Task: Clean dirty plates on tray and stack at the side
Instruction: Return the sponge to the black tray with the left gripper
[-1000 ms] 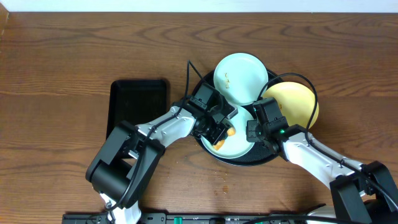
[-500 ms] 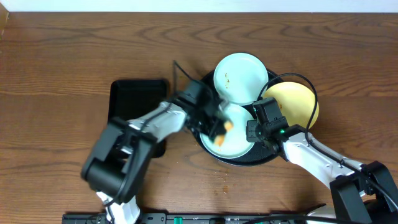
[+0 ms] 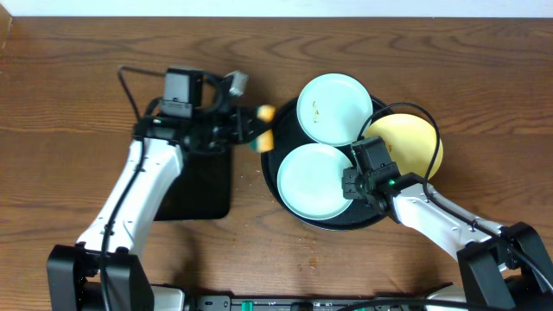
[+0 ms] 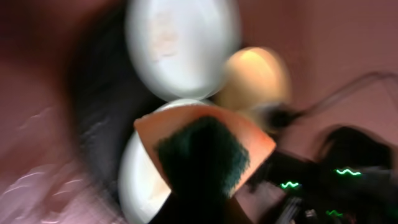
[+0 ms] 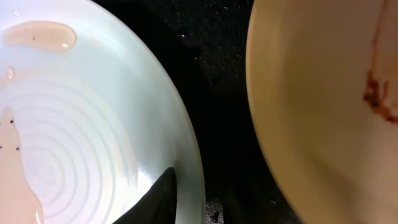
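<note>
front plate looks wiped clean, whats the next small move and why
Probably the right gripper lifting the front pale blue plate off the tray. Its surface looks speck-free from overhead, that gripper straddles its rim, and the left gripper holds the sponge clear of that plate. The rear blue plate shows specks, so it comes after.

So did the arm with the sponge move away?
Yes. The left gripper, gripping the sponge, swung left off the front blue plate, past the rim of the round tray.
</note>
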You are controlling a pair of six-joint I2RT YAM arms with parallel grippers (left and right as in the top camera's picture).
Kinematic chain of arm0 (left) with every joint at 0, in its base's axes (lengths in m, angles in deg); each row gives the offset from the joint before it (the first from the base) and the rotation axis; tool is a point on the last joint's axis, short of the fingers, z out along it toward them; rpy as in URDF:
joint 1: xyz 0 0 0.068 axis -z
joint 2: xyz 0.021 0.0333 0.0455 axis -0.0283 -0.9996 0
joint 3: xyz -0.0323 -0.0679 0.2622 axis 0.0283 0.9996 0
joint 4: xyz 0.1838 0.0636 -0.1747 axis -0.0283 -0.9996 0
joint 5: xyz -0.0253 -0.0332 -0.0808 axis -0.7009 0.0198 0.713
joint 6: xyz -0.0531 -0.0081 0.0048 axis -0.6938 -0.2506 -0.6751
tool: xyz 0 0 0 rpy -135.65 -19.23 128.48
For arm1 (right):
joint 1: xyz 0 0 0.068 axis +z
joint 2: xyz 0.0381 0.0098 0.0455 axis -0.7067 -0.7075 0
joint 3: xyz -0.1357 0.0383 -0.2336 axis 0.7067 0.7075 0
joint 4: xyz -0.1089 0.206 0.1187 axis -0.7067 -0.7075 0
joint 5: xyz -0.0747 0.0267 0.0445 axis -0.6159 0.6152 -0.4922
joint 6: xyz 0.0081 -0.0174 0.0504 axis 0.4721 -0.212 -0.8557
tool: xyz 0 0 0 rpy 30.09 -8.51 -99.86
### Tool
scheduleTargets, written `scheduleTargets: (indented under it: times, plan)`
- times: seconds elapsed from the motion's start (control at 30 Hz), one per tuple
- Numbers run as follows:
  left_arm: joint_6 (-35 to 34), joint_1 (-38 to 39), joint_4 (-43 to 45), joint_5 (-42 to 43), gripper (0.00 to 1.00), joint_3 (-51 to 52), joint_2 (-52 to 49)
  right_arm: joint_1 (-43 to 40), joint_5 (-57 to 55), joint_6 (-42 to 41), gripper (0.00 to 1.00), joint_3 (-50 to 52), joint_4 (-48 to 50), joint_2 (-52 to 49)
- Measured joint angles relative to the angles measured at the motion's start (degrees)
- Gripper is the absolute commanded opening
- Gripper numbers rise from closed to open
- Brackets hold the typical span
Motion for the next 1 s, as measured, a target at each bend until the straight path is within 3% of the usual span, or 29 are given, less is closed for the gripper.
scheduleTargets:
  times: [0.17,0.37,0.73,1.0]
  plan:
    - [2.25,-4.52,-13.18,-18.03,0.07,0.48,-0.26,-0.04,0.52,-0.24,0.01,-0.07,0.20,0.24]
    - [3.30,-5.81,-17.53,-33.11,0.07,0.66,-0.26,-0.04,0.11,0.66,0.01,-2.45,-7.39,2.47]
    - [4.15,-5.81,-18.97,-39.47,0.08,0.76,-0.26,0.02,-10.21,10.95,0.01,-11.58,-13.86,19.47]
    - [4.57,-5.81,-19.67,-40.15,0.07,0.76,-0.26,5.01,-26.14,20.76,0.01,-11.65,-14.23,21.07]
